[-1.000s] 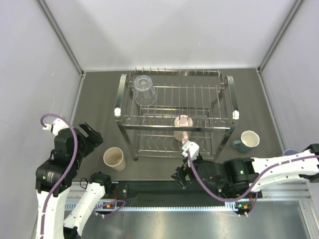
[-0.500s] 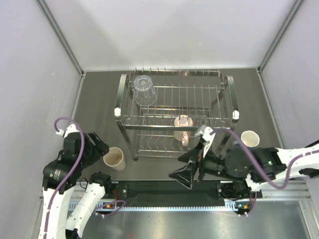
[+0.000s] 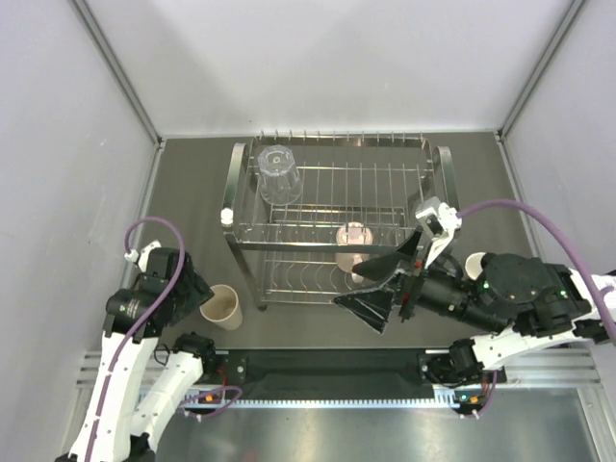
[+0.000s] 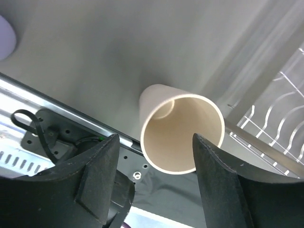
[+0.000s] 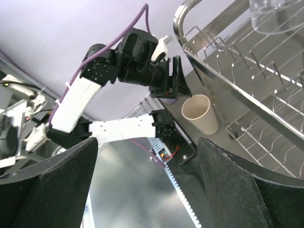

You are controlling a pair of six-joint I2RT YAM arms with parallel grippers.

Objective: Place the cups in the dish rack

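The chrome dish rack (image 3: pixel 234 183) stands mid-table. A clear glass (image 3: pixel 278 174) sits upside down on its upper tier, and a pink mug (image 3: pixel 353 243) sits at the rack's front. The tall beige tumbler (image 3: pixel 220 306) stands upright left of the rack. My left gripper (image 3: pixel 195 287) is open just left of it. In the left wrist view the tumbler (image 4: pixel 183 135) shows rim-up ahead of the spread fingers (image 4: pixel 97 171). My right gripper (image 3: pixel 381 285) is open and empty, raised at the rack's front. A teal mug (image 3: pixel 478 267) stands right of the rack.
The right wrist view shows the left arm (image 5: pixel 128 66), the beige tumbler (image 5: pixel 200 114), the rack's wires (image 5: pixel 247 80) and the clear glass (image 5: pixel 280 14). A lavender shape (image 4: pixel 4 31) lies at the left wrist view's upper left. A metal rail (image 3: pixel 308 399) runs along the near edge.
My left gripper has moved down and right, close to the beige tumbler. My right arm has swung from the near edge up towards the rack's front, gripper still open.
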